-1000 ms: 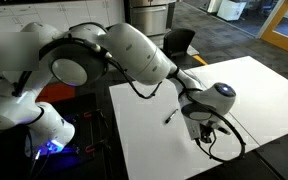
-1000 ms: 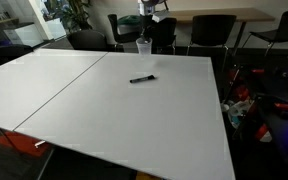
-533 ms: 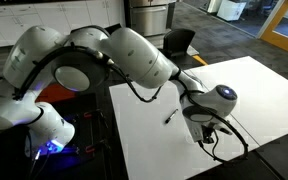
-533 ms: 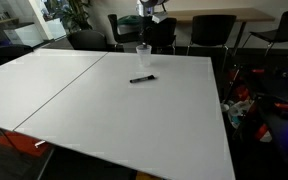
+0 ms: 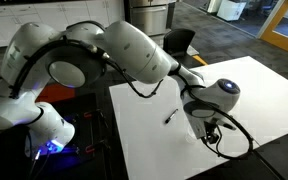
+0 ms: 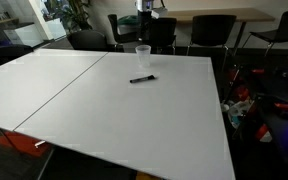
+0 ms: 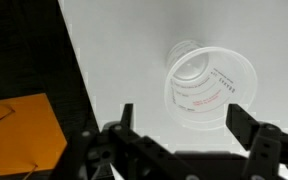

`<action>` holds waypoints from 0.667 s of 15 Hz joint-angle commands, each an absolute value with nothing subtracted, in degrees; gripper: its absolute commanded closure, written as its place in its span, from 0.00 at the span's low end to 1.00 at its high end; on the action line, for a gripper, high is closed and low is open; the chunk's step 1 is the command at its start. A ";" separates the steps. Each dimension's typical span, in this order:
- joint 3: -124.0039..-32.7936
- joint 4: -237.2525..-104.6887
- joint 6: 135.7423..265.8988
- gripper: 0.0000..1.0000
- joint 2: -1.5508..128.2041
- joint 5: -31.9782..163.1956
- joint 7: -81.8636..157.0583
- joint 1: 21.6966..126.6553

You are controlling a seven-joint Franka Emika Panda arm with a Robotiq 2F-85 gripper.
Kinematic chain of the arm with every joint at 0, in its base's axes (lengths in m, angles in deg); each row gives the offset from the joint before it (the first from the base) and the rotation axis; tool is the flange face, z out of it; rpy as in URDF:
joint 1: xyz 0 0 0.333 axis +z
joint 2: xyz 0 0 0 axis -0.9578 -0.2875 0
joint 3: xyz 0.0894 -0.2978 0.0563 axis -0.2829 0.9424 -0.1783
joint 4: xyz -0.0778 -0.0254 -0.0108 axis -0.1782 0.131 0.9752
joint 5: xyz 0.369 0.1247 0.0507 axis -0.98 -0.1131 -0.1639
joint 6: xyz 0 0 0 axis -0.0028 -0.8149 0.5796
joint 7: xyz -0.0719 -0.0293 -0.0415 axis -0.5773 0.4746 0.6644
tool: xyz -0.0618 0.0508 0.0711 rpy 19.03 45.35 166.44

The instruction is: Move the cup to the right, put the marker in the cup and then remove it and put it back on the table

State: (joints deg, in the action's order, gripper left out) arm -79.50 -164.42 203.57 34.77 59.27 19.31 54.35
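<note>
The white table fills most of the scene, with a thin dark seam splitting it into two panels. The arm reaches out over the right-hand panel. Its gripper hangs above the far part of that panel. In the wrist view both fingers stand wide apart with nothing between them, so the jaws are open and empty.

The cup stands upright on the table near the far edge, seen almost straight down its mouth from the wrist. It sits ahead of the fingertips and nearer the right finger than the left. The marker lies flat on the same panel, nearer than the cup and clearly apart from it.

The first step, shifting the cup to the right, looks done. The off-centre line-up is the main risk. If the gripper descends like this, the right finger may land on the rim, tipping or crushing the thin plastic. Closing hard could also buckle the wall or make the cup pop out. A sideways push near the far edge might send it off the table.

In an exterior view the wrist blocks the cup partly. In another the gripper is cut by the top edge. The clear cup is faint against white, so its base is probably where it seems, though the outline is uncertain.
</note>
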 commanded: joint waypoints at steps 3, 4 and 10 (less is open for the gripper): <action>-81.10 -178.92 203.31 0.00 48.79 59.34 12.29 54.31; -81.22 -182.31 203.43 0.00 51.81 59.95 10.69 54.77; -81.48 -197.01 203.72 0.00 64.67 66.06 0.76 58.66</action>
State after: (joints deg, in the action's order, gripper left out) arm -81.39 -188.18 203.47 56.94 63.17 4.91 56.72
